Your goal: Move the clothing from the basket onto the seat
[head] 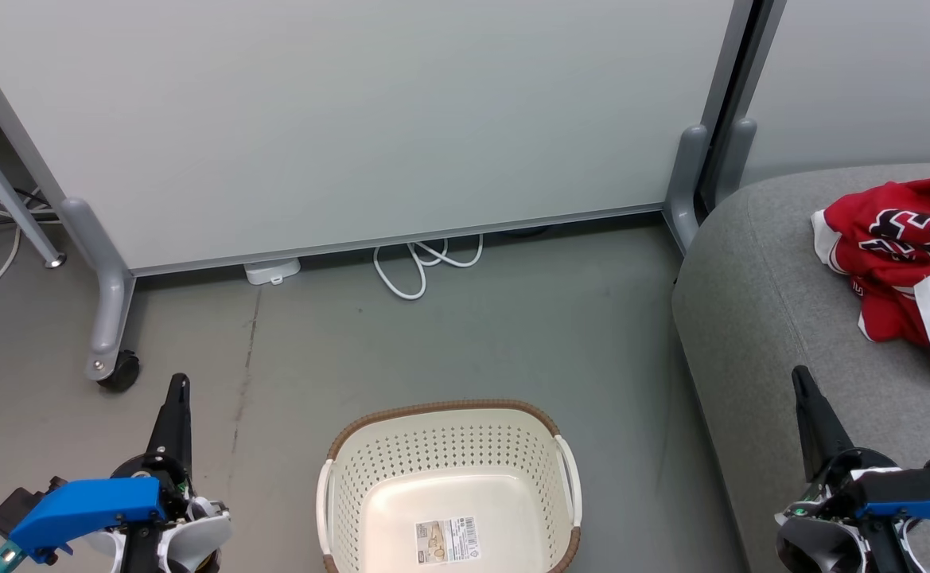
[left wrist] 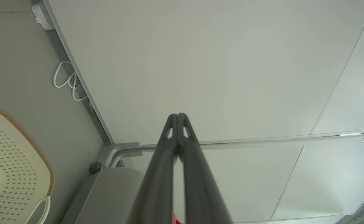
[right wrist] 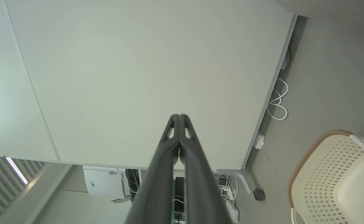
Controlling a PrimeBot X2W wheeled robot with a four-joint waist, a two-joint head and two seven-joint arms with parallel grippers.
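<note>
The red clothing (head: 898, 259) with black-and-white lettering lies crumpled on the grey seat (head: 759, 318) at the right, a white piece draped at its lower right. The cream basket (head: 449, 442) stands on the floor at bottom centre, nothing in it but a barcode sticker. It also shows as the basket (left wrist: 10, 168) in the left wrist view and the basket (right wrist: 334, 174) in the right wrist view. My left gripper (head: 180, 383) is shut, low at the left of the basket. My right gripper (head: 800, 376) is shut over the seat's front, below the clothing. Both hold nothing.
A pale wall panel (head: 353, 119) on wheeled grey feet (head: 107, 334) stands behind the floor. A white cable loop (head: 421, 267) and a small white box (head: 272, 270) lie at its base. More cables trail at the far left.
</note>
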